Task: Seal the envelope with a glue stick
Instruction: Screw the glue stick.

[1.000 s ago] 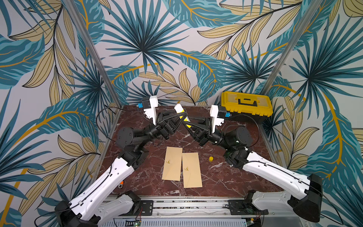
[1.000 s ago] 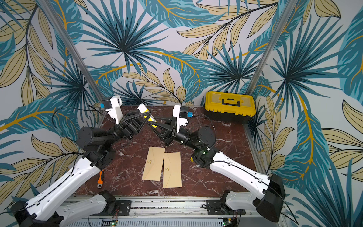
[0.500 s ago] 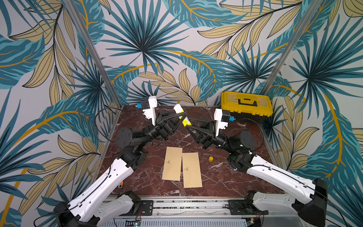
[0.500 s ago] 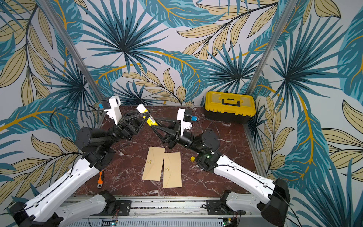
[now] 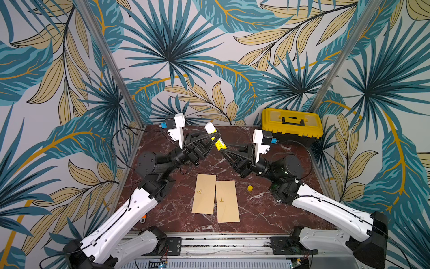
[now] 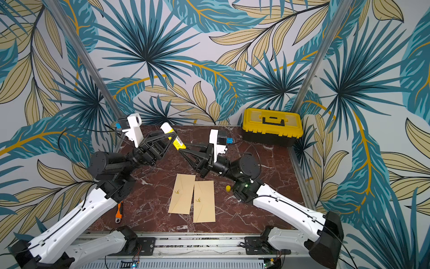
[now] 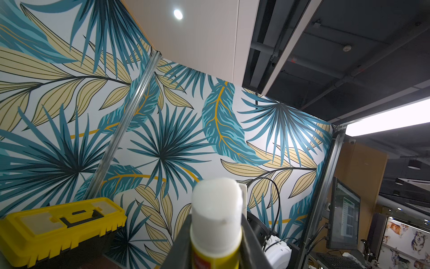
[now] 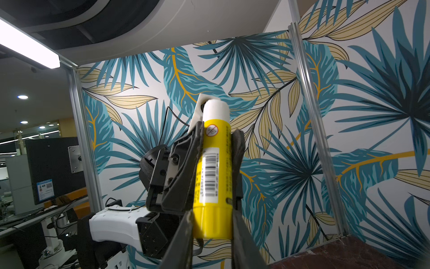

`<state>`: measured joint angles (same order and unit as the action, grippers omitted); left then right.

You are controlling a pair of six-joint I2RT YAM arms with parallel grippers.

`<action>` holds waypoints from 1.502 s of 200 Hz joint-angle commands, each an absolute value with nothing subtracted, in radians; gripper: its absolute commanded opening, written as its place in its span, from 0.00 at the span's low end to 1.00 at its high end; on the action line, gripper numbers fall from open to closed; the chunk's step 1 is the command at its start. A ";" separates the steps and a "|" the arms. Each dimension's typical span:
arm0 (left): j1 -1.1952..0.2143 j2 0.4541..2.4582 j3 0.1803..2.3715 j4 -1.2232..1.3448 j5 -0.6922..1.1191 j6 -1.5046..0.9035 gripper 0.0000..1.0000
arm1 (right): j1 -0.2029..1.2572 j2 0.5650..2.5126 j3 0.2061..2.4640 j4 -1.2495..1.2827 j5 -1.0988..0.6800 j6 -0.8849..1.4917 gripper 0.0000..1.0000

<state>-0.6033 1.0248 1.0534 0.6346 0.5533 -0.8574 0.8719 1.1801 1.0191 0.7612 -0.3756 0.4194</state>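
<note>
Glue stick [image 5: 218, 142] uncapped, held aloft over the table's [image 5: 267, 216] back.
The left gripper [image 5: 213, 137] pinched its middle, white tip up. The right gripper [image 5: 223, 150], backed off half a second before, had returned and clamped the yellow base, probably to twist glue out. The cap [image 5: 250, 188] lay beside the envelopes [image 5: 204, 194]. A barcode label [image 8: 209, 174] and red prohibition symbol [image 8: 212, 130] showed; the small print was illegible.

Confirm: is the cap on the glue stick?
No: the glue stick shows its bare white tip, and the yellow cap lies apart on the tabletop.
</note>
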 commanded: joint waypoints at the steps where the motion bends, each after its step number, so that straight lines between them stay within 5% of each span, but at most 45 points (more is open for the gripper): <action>1: -0.608 1.002 1.051 0.663 0.554 -0.868 0.05 | 0.871 1.196 1.029 0.781 -0.396 0.421 0.12; 136: -0.611 0.936 0.972 0.517 0.253 -0.861 0.00 | 0.889 1.235 1.120 0.567 -0.068 -0.315 0.02; 233: -0.613 0.942 0.946 0.555 0.196 -0.912 0.00 | 0.970 1.376 1.140 0.756 0.065 -1.042 0.01; 266: -0.614 0.934 0.948 0.546 0.194 -0.905 0.00 | 0.986 1.365 1.151 0.709 0.058 -0.971 0.26; 300: -0.613 0.930 0.955 0.549 0.224 -0.879 0.00 | 0.986 1.246 1.144 0.527 0.040 -0.568 0.42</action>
<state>-0.6052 0.9478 0.9554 0.5373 0.1524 -0.8898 0.9810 1.3315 1.1358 0.6624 0.0479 -0.8520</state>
